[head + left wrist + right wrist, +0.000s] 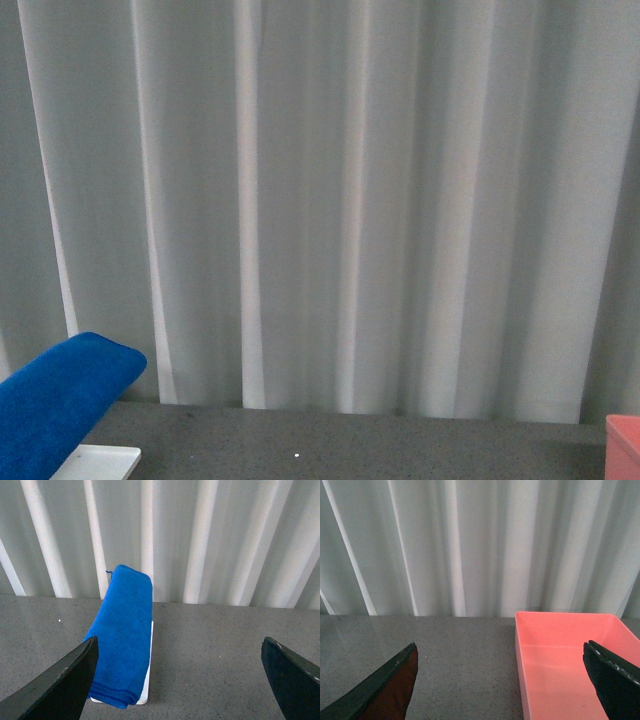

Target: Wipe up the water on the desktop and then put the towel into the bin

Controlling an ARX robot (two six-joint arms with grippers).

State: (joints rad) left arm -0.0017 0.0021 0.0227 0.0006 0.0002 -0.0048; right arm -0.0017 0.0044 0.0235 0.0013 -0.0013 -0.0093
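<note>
Blue towel (122,635) was draped, sloping, over white base plate (148,680) on surface (225,630), left side. Both were open, empty: left pincer (179,642) facing towel, right pincer (499,647) facing pink bin (565,630).

The left gripper (180,640) has matte black, wedge-shaped fingers (60,685) with pale scuffed edges; the right gripper (500,643) matches, one face tinged reddish.

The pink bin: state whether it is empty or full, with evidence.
Empty where visible: the pink bin shows only bare floor; its near end is cropped.
</note>
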